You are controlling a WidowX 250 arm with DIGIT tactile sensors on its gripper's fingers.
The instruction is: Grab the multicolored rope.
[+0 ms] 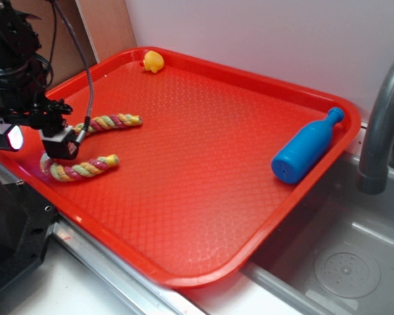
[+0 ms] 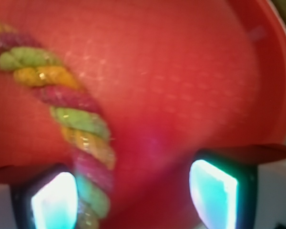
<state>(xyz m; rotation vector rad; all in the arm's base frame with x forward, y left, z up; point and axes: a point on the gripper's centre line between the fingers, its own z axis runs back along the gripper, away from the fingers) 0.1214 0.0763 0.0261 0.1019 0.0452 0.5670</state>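
In the wrist view the pincer (image 2: 133, 193) stands released, its two glowing fingertip pads (image 2: 212, 191) well apart at the bottom of the picture, with bare red tray floor showing across most of the gap. The multicolored rope (image 2: 81, 129) runs down from the upper left and passes just inside the left pad; whether it touches that pad cannot be told, since the picture is blurred. Its twisted strands read as green, yellow-orange and pink. This close view shows nothing of the rope's overall shape.

The exterior view supplies that. There the pincer (image 1: 58, 149) hangs low over the near-left part of the red tray (image 1: 203, 157), at the bend of the rope (image 1: 85, 167), which lies flat in a C: one end points right near the black arm cable (image 1: 88, 72), the other end points right nearer the front rim. The fingertips themselves are visible below the black gripper body in this view, so it too shows them spread.

Farther out, seen only in the exterior view, a small yellow rubber duck (image 1: 153, 61) sits in the tray's far corner, and a blue toy bottle (image 1: 306, 146) lies on its side against the right rim, well apart from the rope. Beyond the tray's right edge are a grey faucet (image 1: 379, 125) and a sink basin (image 1: 341, 262).
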